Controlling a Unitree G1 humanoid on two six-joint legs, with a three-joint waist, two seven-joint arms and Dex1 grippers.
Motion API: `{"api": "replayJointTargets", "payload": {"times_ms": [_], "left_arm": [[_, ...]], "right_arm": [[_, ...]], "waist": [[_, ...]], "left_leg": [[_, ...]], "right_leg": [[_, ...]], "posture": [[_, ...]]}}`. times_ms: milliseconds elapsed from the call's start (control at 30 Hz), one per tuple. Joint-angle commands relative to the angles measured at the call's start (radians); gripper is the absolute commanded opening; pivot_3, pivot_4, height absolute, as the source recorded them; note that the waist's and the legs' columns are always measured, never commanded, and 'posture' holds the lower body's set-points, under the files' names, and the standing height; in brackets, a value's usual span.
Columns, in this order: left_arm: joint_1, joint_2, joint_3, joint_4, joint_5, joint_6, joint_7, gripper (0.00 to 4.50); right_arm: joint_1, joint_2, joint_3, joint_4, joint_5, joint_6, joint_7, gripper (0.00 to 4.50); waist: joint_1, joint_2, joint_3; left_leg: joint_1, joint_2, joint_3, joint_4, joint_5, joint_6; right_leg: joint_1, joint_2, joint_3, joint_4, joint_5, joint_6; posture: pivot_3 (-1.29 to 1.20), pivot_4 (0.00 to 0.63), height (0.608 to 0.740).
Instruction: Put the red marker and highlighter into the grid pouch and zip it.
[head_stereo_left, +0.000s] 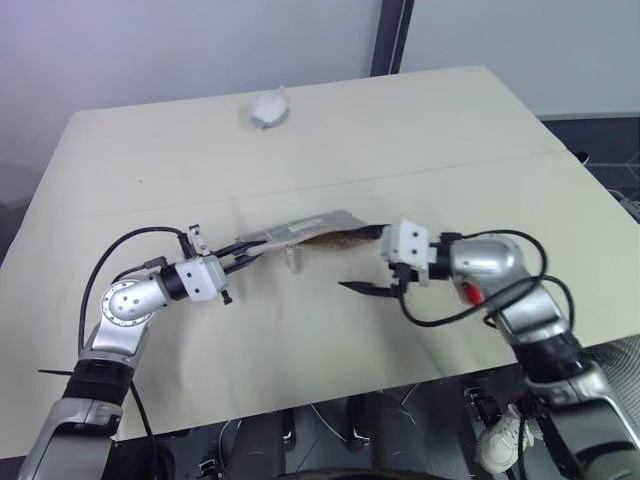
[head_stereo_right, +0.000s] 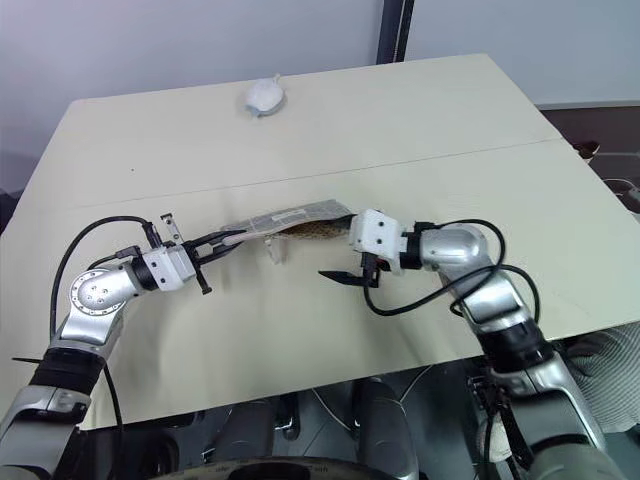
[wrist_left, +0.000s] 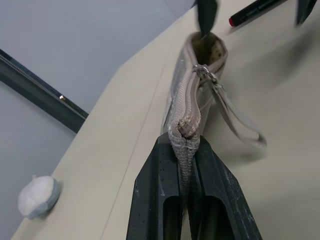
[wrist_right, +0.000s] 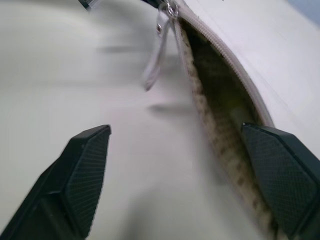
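The grid pouch (head_stereo_left: 310, 230) hangs lifted just over the table, with my left gripper (head_stereo_left: 245, 258) shut on its closed zipper end (wrist_left: 186, 131). The other end gapes open, and the zipper pull (wrist_left: 204, 72) sits partway along the edge. My right gripper (head_stereo_left: 362, 260) stands open at that mouth, one finger by the opening (wrist_right: 280, 170) and the other lower, out over the table. The red marker (wrist_left: 255, 10) shows beyond the mouth, between those fingers; whether it rests on the table I cannot tell. A pale yellow shape (wrist_right: 234, 107) inside the pouch may be the highlighter.
A small white rounded object (head_stereo_left: 268, 108) sits at the far side of the beige table (head_stereo_left: 450, 130). A loop strap (wrist_left: 245, 130) dangles from the pouch. The table's near edge runs just below both arms.
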Motion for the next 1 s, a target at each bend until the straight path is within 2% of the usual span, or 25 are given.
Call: {"api": "replayJointTargets", "payload": {"times_ms": [33,67,133,200,300,467,700,800,1000], "left_arm": [[0.009,0.000,0.024,-0.027,-0.015,-0.005,0.017,0.00],[0.012,0.000,0.024,-0.028,-0.015,-0.005,0.018,0.00],[0.014,0.000,0.024,-0.028,-0.013,-0.005,0.021,0.00],[0.016,-0.003,0.023,-0.027,-0.011,-0.003,0.024,0.00],[0.017,-0.013,0.012,-0.023,-0.009,-0.005,0.019,0.00],[-0.006,-0.027,-0.003,0.010,0.000,-0.020,0.010,0.00],[-0.030,-0.040,-0.010,0.044,0.003,-0.041,-0.006,0.00],[-0.030,-0.043,-0.007,0.046,0.005,-0.045,-0.005,0.00],[-0.022,-0.040,-0.003,0.045,0.010,-0.050,0.000,0.00]], "right_arm": [[0.066,0.006,-0.151,-0.165,0.189,0.168,-0.078,4.43],[0.096,-0.006,-0.192,-0.183,0.207,0.195,-0.101,4.43],[0.161,-0.057,-0.266,-0.163,0.145,0.209,-0.167,4.43],[0.204,-0.094,-0.349,-0.094,0.047,0.236,-0.300,4.43],[0.278,-0.089,-0.436,-0.100,0.029,0.292,-0.406,4.43],[0.384,-0.035,-0.497,-0.156,0.045,0.447,-0.532,4.43],[0.446,-0.009,-0.501,-0.205,0.152,0.655,-0.535,4.43],[0.420,0.012,-0.525,-0.163,0.158,0.677,-0.563,3.60],[0.368,-0.013,-0.491,-0.138,0.149,0.638,-0.544,0.54]], "waist": [[0.004,0.000,0.000],[0.006,0.000,0.000],[0.012,-0.001,0.000],[0.016,-0.001,0.000],[0.015,-0.001,0.000],[0.011,-0.002,-0.001],[0.010,-0.003,-0.002],[0.010,-0.005,-0.002],[0.008,-0.005,-0.002]], "left_leg": [[0.000,0.000,-0.001,0.000,0.000,0.000],[0.000,0.000,-0.001,0.000,0.000,0.000],[0.001,0.000,-0.001,0.001,0.000,-0.001],[0.001,0.000,-0.002,0.001,0.000,-0.001],[-0.001,0.000,-0.001,0.000,-0.001,-0.001],[-0.003,-0.001,0.000,0.000,-0.001,0.001],[0.000,0.001,-0.003,-0.001,-0.001,0.001],[0.001,0.001,-0.003,0.000,-0.001,0.001],[0.001,0.000,-0.002,0.000,-0.001,0.000]], "right_leg": [[0.000,0.000,0.000,0.000,0.000,0.000],[0.000,0.000,0.000,0.000,0.000,0.000],[0.001,0.000,0.000,0.000,0.000,0.000],[0.001,0.000,0.000,-0.004,0.000,0.000],[0.002,-0.001,-0.001,-0.011,0.000,0.000],[0.001,-0.001,0.000,-0.007,0.000,0.000],[0.002,0.002,0.000,-0.004,0.000,0.000],[0.004,0.002,0.000,-0.004,0.000,0.000],[0.005,0.001,0.000,-0.008,0.000,0.000]], "posture": [[0.00,0.150,0.740],[0.00,0.150,0.740],[0.00,0.150,0.740],[0.00,0.150,0.740],[0.00,0.150,0.740],[0.00,0.150,0.740],[0.00,0.150,0.740],[0.00,0.150,0.740],[0.00,0.150,0.740]]}}
